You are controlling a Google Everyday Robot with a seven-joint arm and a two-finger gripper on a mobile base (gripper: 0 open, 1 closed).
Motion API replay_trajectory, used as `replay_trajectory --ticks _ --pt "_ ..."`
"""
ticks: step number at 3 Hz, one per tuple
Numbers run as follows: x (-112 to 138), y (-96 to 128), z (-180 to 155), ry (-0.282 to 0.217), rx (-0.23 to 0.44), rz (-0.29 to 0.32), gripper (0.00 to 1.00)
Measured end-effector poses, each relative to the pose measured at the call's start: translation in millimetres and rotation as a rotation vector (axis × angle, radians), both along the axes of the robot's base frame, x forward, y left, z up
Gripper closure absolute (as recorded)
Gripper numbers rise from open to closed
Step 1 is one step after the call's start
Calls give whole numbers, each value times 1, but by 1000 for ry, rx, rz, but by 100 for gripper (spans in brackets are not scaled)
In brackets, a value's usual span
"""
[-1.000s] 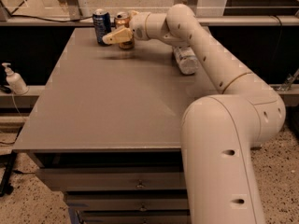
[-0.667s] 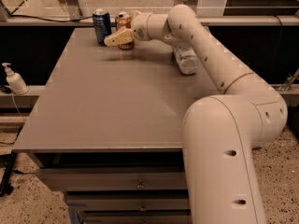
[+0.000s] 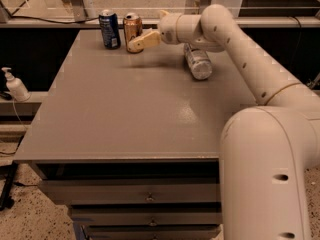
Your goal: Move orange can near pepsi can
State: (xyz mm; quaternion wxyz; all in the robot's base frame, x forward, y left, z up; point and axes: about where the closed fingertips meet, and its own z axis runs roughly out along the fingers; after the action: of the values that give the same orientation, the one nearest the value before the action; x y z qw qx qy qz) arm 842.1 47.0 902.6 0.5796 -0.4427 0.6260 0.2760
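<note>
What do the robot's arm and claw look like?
The arm is glossy off-white: thick rounded segments with small dark dots and a thin seam ring; no cables show. The claw, beside the orange can at the table's far edge, is tan.

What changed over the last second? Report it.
The gripper, at the table's far end, drew slightly rightward in view off the orange can, exposing more of it; its jaws stayed open. Orange can, pepsi can and lying bottle stayed put.

Pincer (image 3: 147, 33) (still open) retreated beside orange can (image 3: 132, 28).
</note>
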Motion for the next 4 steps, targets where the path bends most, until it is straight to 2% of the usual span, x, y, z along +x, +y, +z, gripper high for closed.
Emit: replay_trajectory --ticks 1,2,4 --pt "-21 -52 19 -35 -1 -10 0" --pt "-52 -98 41 -67 -6 14 0" --pt "-134 -191 71 -111 -13 99 0"
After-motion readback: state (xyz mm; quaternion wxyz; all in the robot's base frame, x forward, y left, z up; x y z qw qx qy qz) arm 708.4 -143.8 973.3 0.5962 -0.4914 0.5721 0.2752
